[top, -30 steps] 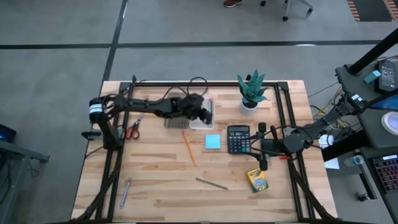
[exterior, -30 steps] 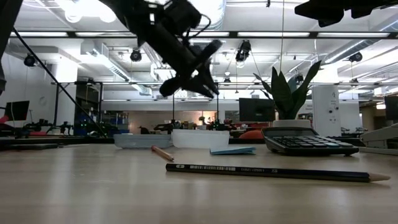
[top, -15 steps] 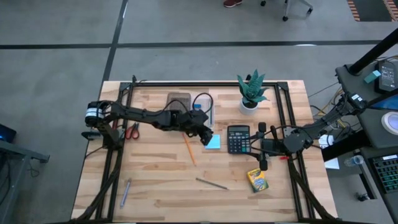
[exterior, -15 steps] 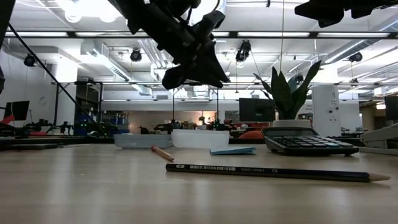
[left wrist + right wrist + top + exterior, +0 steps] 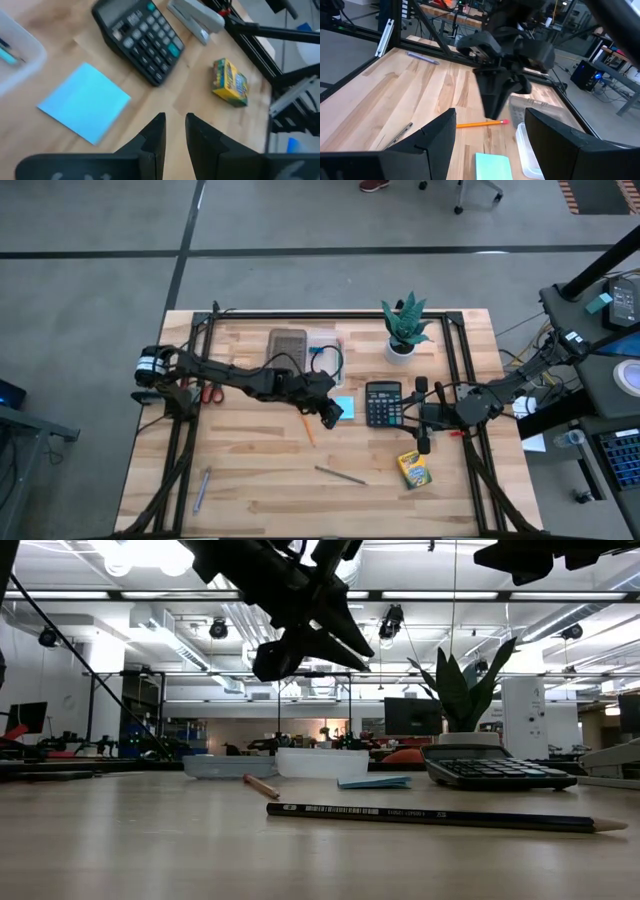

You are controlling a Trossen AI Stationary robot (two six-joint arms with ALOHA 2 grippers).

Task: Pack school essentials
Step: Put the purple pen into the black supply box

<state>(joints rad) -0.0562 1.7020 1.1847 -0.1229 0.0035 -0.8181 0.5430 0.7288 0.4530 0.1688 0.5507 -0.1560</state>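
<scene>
Your left gripper (image 5: 333, 412) hangs in the air over the middle of the table (image 5: 250, 490). It is right above the near edge of the light-blue sticky pad (image 5: 344, 407). Its two fingers (image 5: 152, 140) are pressed almost together, with only a thin gap, and they hold nothing. From the low camera you can see it is well above the wood and not touching the pad.

Your right gripper (image 5: 421, 418) waits on the right side of the table, just beside the calculator (image 5: 383, 403). Its fingers (image 5: 437, 135) are about half open and empty.

Look at where the school things are. The orange pencil (image 5: 303, 418) lies just left of the sticky pad. The red scissors (image 5: 209, 392) lie near the left edge, under your left arm. The grey pencil (image 5: 340, 474) lies on the front part of the table. The blue pen (image 5: 201, 487) is at the front left corner. The crayon box (image 5: 413, 469) lies at the front right. A clear bin (image 5: 324, 356) sits at the back next to a brown tray (image 5: 288, 343). The potted plant (image 5: 404, 327) stands at the back right.
</scene>
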